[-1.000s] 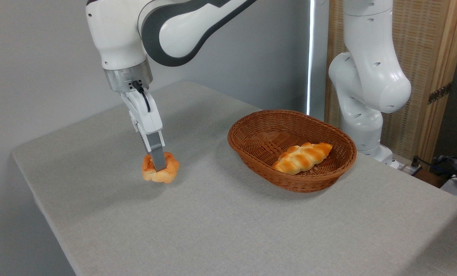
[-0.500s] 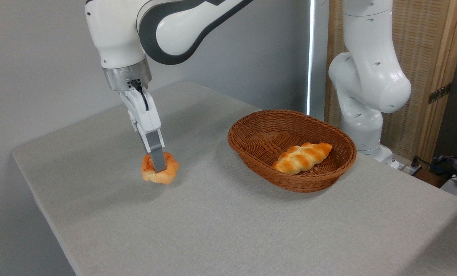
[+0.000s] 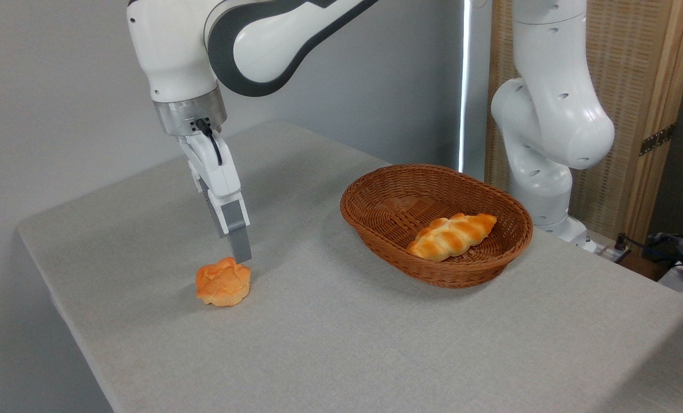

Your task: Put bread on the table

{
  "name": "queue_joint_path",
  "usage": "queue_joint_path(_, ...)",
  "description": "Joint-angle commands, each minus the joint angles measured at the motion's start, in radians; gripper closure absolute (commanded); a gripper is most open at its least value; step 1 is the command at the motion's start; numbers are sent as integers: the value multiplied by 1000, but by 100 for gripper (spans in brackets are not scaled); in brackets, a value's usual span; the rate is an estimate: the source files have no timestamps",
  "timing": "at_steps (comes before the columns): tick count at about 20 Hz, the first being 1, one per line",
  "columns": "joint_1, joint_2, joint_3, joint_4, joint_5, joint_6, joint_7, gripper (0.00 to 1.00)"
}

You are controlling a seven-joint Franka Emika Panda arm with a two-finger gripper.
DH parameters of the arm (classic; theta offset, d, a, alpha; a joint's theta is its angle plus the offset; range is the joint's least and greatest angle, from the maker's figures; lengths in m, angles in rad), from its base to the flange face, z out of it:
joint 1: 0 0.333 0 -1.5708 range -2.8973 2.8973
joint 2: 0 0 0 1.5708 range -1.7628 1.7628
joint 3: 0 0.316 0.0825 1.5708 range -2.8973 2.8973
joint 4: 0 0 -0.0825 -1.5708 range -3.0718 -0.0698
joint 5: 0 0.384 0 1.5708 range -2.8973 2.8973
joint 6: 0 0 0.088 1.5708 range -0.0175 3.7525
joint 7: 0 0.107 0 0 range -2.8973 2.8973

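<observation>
The bread (image 3: 223, 283), a small round orange-golden bun with a lobed top, lies on the light grey table (image 3: 347, 344) at its left side. It is free of the fingers. My gripper (image 3: 240, 256) hangs just above the bun's upper right edge, pointing down. It is open and holds nothing. I see it side-on, so the near grey finger (image 3: 237, 232) partly hides the far one.
A brown oval wicker basket (image 3: 375, 198) stands right of centre and holds a longer braided golden loaf (image 3: 452, 236). The arm's white base (image 3: 547, 132) rises behind the basket at the table's far right edge. A wooden screen stands behind it.
The bun has left the fingers and dropped onto the table, a little left of and below where it was held. The gripper has opened and stayed at about the same height.
</observation>
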Motion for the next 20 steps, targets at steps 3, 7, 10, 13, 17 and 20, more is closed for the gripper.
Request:
queue_joint_path(3, 16, -25, 50, 128, 3, -101, -97, 0)
queue_joint_path(7, 24, -31, 151, 232, -8, -241, -88, 0)
queue_joint_path(10, 156, -60, 102, 242, -69, -256, -81, 0)
queue_joint_path(13, 237, -96, 62, 243, -74, -259, -39, 0)
queue_joint_path(17, 272, -116, 7, 239, -74, -298, 7, 0)
queue_joint_path(20, 291, -116, -32, 229, -74, -298, -2, 0)
